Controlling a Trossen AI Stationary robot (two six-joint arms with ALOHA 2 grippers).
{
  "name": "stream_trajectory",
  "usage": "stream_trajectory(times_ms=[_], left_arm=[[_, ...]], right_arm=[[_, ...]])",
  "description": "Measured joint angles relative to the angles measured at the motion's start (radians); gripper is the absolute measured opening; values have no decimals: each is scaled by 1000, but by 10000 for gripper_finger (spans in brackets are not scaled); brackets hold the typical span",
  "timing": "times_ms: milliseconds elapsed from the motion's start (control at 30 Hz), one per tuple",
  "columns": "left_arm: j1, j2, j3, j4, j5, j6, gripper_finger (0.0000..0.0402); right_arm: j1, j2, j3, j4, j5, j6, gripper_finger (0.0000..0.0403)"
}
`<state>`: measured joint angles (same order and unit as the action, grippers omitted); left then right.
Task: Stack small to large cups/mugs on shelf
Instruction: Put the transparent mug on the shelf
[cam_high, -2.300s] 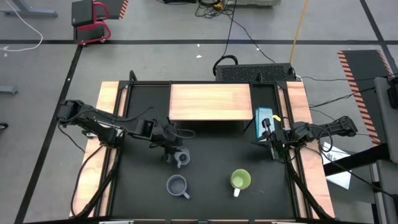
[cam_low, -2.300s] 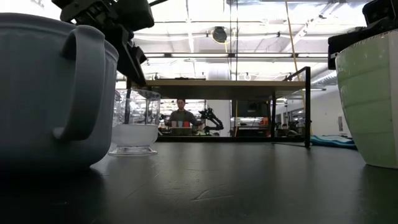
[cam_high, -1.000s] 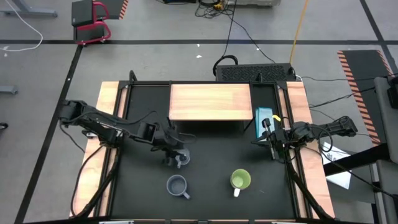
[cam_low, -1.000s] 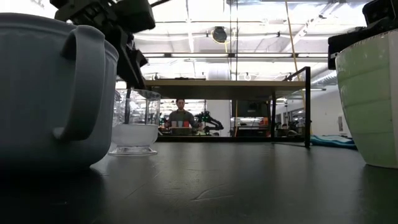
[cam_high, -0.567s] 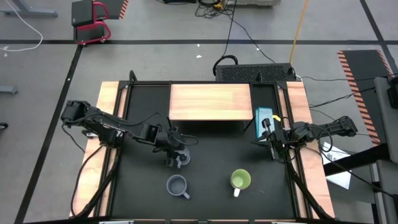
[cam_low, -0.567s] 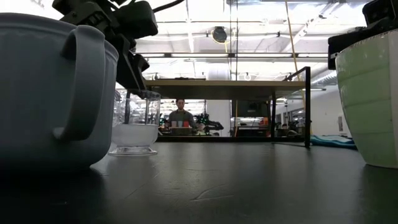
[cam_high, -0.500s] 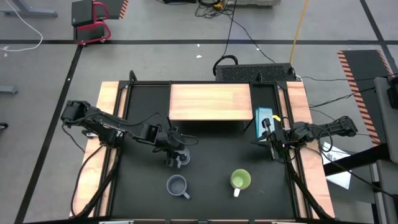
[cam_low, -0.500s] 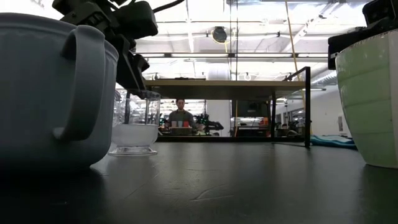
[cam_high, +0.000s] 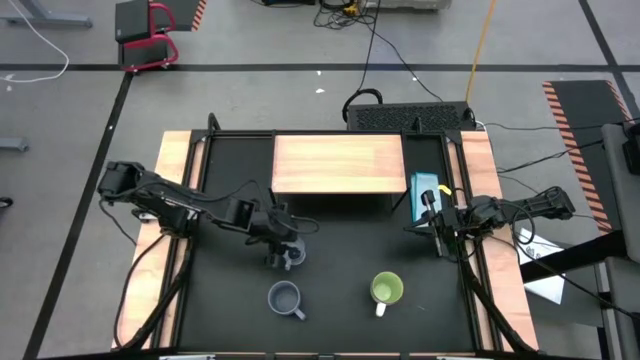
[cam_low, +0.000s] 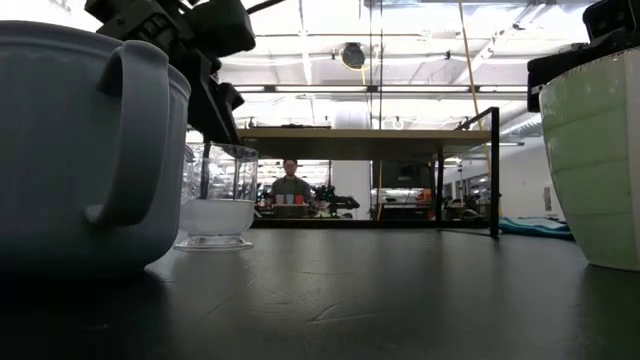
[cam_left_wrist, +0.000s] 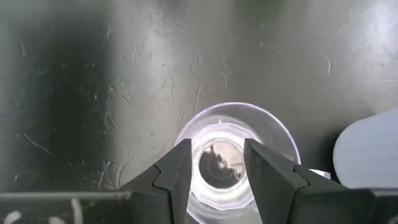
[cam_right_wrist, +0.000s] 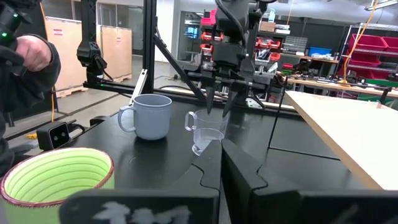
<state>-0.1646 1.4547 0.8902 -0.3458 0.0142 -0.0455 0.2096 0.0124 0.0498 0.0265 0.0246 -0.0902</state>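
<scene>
A: Where is the left gripper (cam_high: 283, 243) placed, and how are its jaws set?

B: It is poised directly above the small clear glass cup (cam_high: 290, 256), which stands upright on the black table top (cam_high: 340, 300). In the left wrist view the two dark fingers (cam_left_wrist: 177, 171) are partly open, with the cup's round rim (cam_left_wrist: 235, 155) seen beyond them. One finger tip appears dipped inside the rim in the low view; whether glass is touched cannot be told. Nothing is held.

A: And the right gripper (cam_high: 437, 236)?

B: It is parked at the table's right edge, beside a folded blue cloth (cam_high: 424, 189), jaws fully closed and empty.

A: How are the other vessels laid out?

B: The medium grey-blue handled mug (cam_high: 286, 298) is set near the front, just in front of the glass cup but apart from it. The lime-green mug with white handle (cam_high: 386, 290) is placed to the right of it, well apart. A broad bare stretch of table is left between the cups and the low light-wood shelf board on its black frame (cam_high: 338, 163), whose top carries nothing. The shelf's front edge lies near the left gripper.
</scene>
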Motion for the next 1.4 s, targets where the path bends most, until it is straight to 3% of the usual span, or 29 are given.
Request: stream_trajectory(times_ms=[867, 1400], left_arm=[[56, -25, 1, -72, -43, 16, 150], [53, -24, 1, -73, 11, 6, 150]], right_arm=[[0, 0, 0, 0, 0, 18, 0], [0, 0, 0, -1, 0, 19, 0]])
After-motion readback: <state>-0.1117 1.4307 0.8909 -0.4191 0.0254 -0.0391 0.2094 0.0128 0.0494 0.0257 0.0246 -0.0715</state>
